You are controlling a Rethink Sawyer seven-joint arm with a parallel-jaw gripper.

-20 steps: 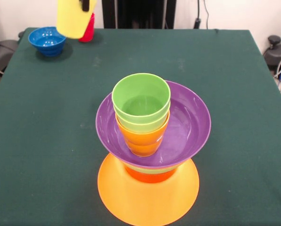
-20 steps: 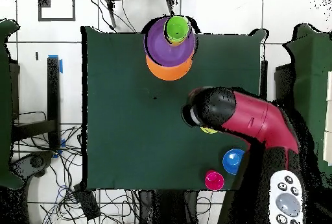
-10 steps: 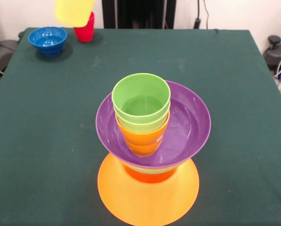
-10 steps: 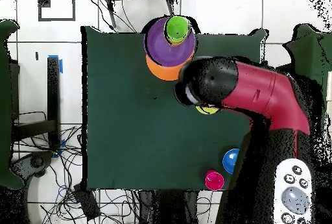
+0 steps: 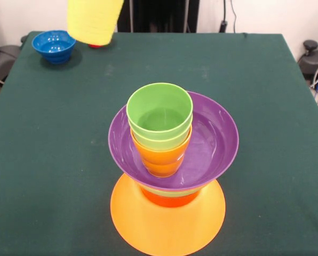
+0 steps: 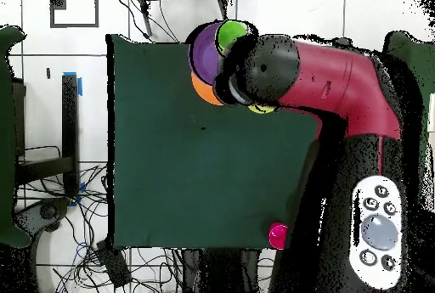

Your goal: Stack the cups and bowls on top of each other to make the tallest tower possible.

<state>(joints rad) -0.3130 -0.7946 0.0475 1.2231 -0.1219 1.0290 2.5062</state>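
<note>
The tower stands near the table's front edge: a wide orange bowl (image 5: 167, 226) upside down as base, a red-orange bowl (image 5: 169, 198), a thin green rim, then the purple bowl (image 5: 215, 144). Inside it sit an orange cup (image 5: 161, 159) and two nested green cups (image 5: 160, 112). A pale yellow cup (image 5: 94, 21) hangs in the air at the far left, its top cut off by the picture's edge. My gripper holds it from above, out of sight. In the overhead view the arm (image 6: 323, 69) covers part of the tower (image 6: 204, 52), and a yellow sliver (image 6: 263, 109) shows under it.
A small blue bowl (image 5: 53, 45) sits at the table's far left corner. A red cup (image 6: 279, 236) stands by the table edge, mostly hidden behind the yellow cup in the front view. Cables and floor clutter surround the table.
The arm has swung toward the tower with the yellow cup, which now hangs a little to the right and nearer in the front view. The tower has not moved.
</note>
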